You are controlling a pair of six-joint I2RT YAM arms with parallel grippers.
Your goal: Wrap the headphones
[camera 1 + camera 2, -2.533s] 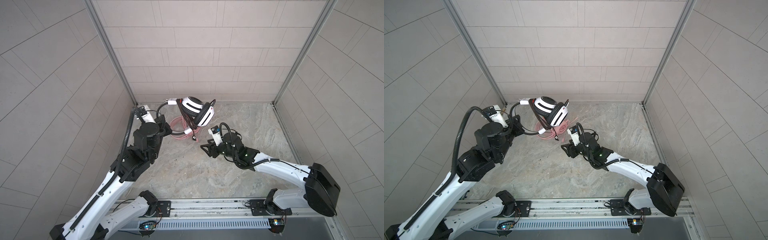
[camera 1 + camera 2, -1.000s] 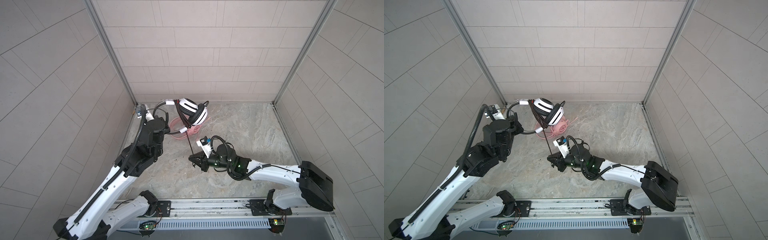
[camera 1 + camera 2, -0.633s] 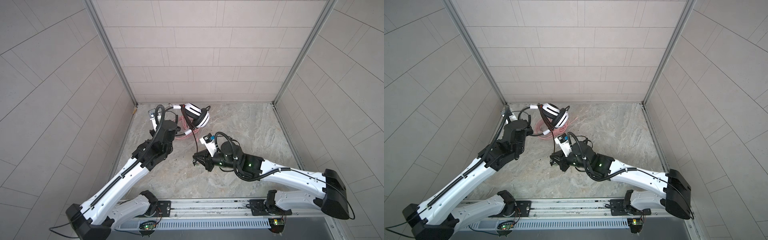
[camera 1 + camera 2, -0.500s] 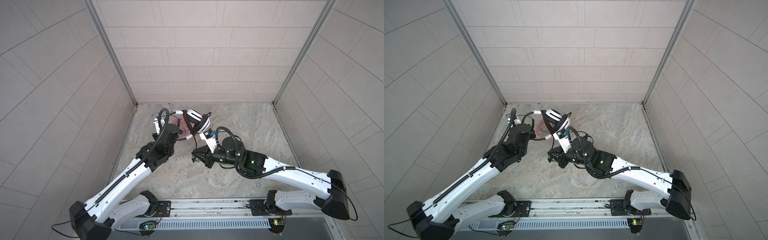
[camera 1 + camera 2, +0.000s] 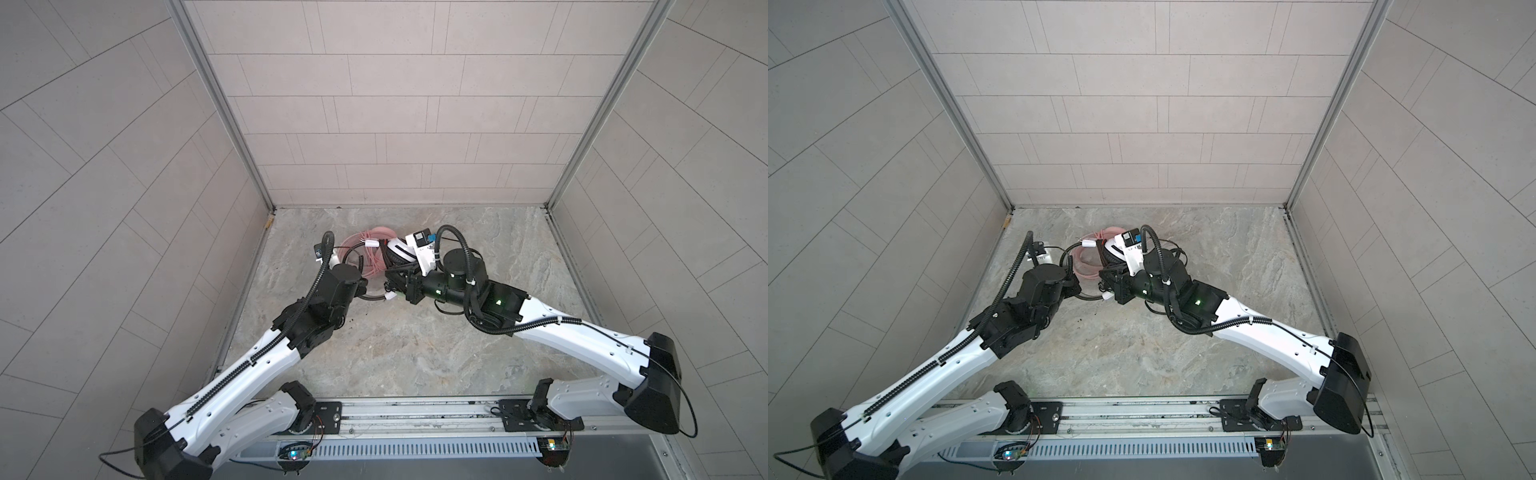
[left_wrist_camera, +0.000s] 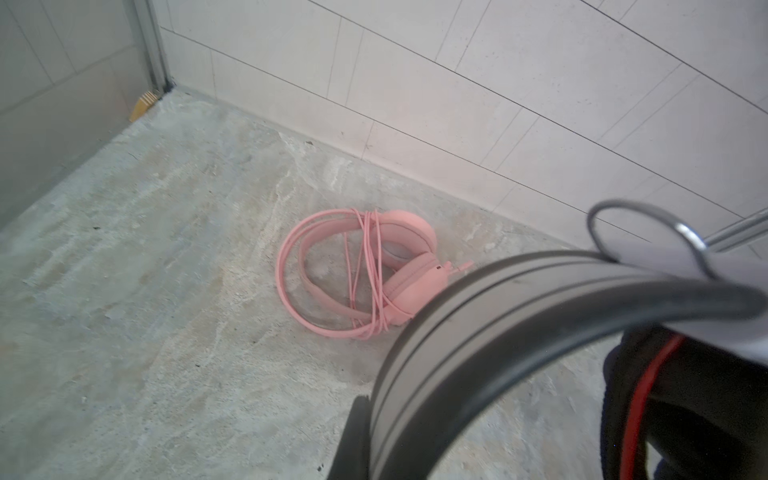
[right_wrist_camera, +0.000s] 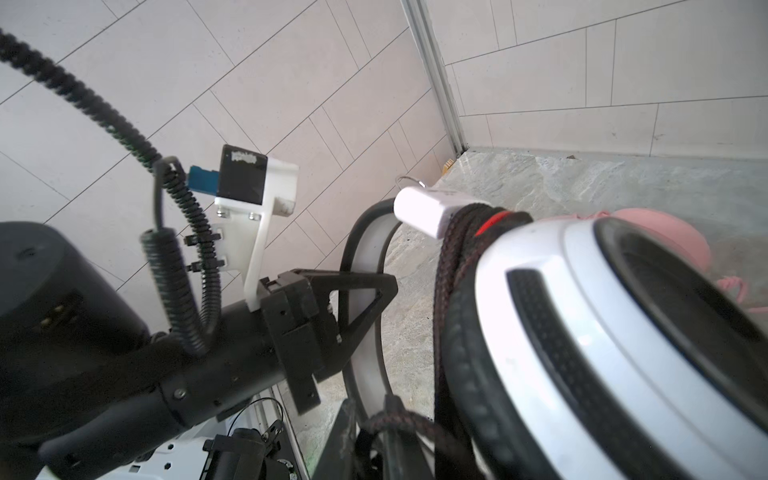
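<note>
Our left claw (image 5: 364,286) is clenched on the grey-and-white padded headband (image 6: 478,332) of the white-and-black over-ear headset (image 7: 582,332). Our right claw (image 5: 391,286), just beside the left one, grasps the headset's black braided cable (image 7: 453,266). That cable runs in several turns around the band next to the ear cup closest to this claw. The all-pink over-ear headset (image 6: 353,274) lies on the grey marbled desk (image 6: 124,291) beyond both claws, toward the back wall. Its thin pink cable (image 6: 370,266) is wound across its own band.
</note>
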